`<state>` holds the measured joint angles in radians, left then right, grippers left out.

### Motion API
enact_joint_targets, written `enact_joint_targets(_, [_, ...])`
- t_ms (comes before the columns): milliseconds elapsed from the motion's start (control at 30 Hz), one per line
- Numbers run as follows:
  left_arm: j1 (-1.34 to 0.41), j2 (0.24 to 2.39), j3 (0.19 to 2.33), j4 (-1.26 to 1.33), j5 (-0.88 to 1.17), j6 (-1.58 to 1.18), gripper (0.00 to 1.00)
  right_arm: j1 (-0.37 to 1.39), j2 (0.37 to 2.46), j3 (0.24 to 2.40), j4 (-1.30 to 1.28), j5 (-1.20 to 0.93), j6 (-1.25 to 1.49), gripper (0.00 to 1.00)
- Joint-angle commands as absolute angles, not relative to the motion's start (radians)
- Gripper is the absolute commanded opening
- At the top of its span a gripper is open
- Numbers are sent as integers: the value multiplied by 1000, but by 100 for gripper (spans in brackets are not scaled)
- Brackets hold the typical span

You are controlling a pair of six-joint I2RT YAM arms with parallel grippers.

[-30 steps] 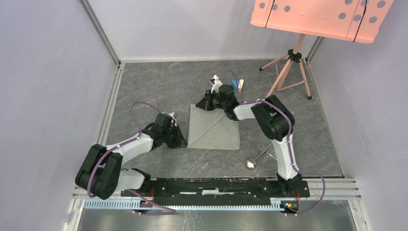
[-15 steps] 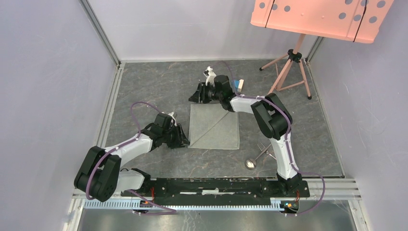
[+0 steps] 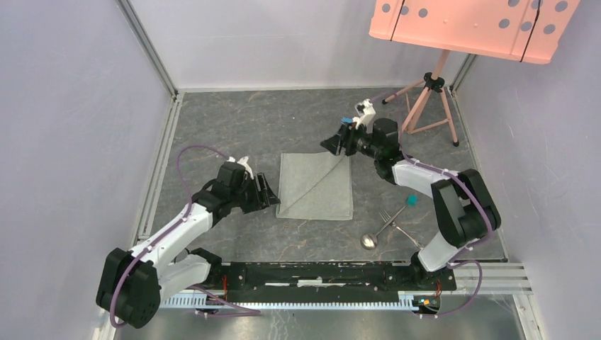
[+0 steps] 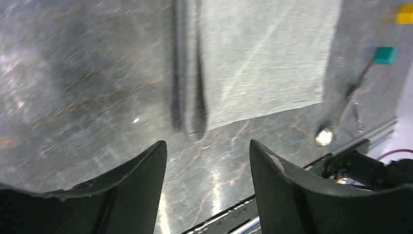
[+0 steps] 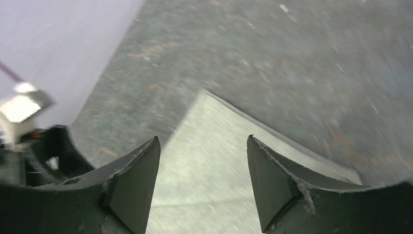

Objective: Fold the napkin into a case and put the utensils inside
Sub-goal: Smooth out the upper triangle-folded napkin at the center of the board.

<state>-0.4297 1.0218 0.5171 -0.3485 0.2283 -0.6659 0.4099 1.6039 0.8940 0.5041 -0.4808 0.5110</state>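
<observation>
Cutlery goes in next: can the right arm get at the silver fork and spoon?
Probably yes: the silver metal fork and round-bowled spoon lie uncovered near its base, and the right gripper hangs empty, jaws open, by the light grey cloth napkin.

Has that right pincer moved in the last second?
Yes. The right pincer swung rightward along the napkin's far edge, from its left corner to its right corner, closer to the tripod.

The napkin [image 3: 316, 185] is matt, woven grey cloth. Right of it, fork [image 3: 385, 214] and spoon [image 3: 368, 241] are shiny metal; table [image 3: 234, 127] faintly glossy.
</observation>
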Motion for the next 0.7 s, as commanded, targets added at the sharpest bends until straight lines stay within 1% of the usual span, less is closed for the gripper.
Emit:
enact_joint_targets(0, [-435, 1096, 633, -238, 366, -687, 68, 334, 1708, 831, 614, -556, 568, 67])
enact_joint_targets(67, [-435, 1202, 705, -173, 392, -701, 63, 314, 1747, 840, 638, -588, 577, 64])
enact_joint_targets(133, [-434, 1321, 772, -119, 395, -713, 53, 308, 1779, 847, 661, -603, 582, 62])
enact_joint_targets(167, [-434, 1387, 807, -87, 387, -727, 50, 306, 1794, 856, 660, -607, 581, 61])
enact_joint_targets(233, [-432, 1504, 867, -10, 376, -760, 42, 307, 1816, 866, 670, -618, 584, 55])
enact_joint_targets(333, [-430, 1661, 976, 66, 357, -788, 33, 307, 1846, 878, 684, -616, 592, 47])
enact_joint_targets(433, [-426, 1796, 1091, 90, 339, -792, 28, 305, 1884, 904, 654, -605, 581, 38])
enact_joint_targets(567, [-418, 1916, 1198, 102, 320, -792, 23, 299, 1906, 926, 632, -613, 570, 34])
enact_joint_targets(667, [-408, 1968, 1226, 114, 283, -784, 22, 295, 1913, 943, 604, -600, 549, 33])
